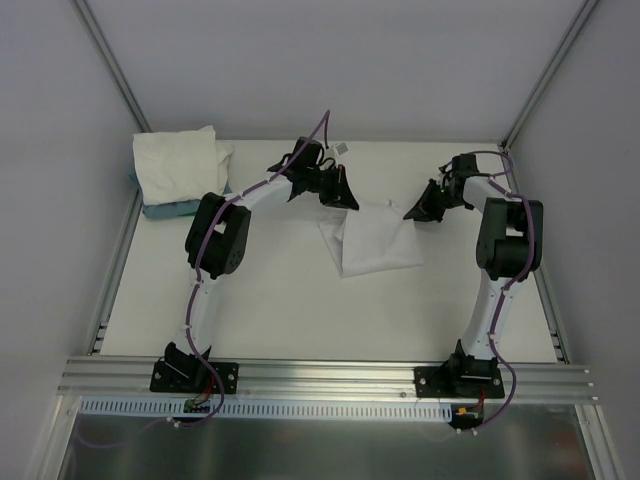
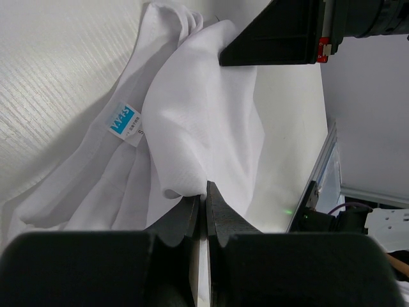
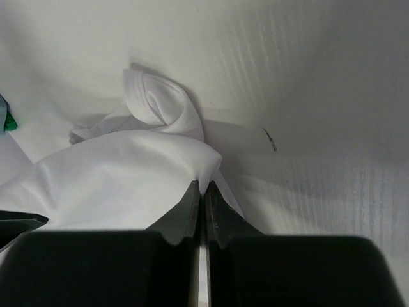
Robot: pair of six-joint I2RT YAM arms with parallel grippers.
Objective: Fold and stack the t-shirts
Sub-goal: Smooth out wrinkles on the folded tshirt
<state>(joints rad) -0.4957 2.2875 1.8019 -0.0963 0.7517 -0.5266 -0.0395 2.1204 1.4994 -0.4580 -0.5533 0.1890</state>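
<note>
A white t-shirt (image 1: 372, 240) hangs crumpled between my two grippers near the middle of the table, its lower part resting on the surface. My left gripper (image 1: 345, 200) is shut on its left upper edge; in the left wrist view the cloth (image 2: 192, 128) bunches at the closed gripper tips (image 2: 204, 190), and a blue label (image 2: 124, 121) shows. My right gripper (image 1: 415, 212) is shut on the right upper edge, pinching a fold of the t-shirt (image 3: 115, 179) at its tips (image 3: 204, 185). A pile of folded white t-shirts (image 1: 180, 162) lies at the back left corner.
The folded pile sits on a teal-blue flat item (image 1: 170, 209). Metal frame posts and grey walls close in the table at the back and sides. A rail (image 1: 320, 375) carries both arm bases along the near edge.
</note>
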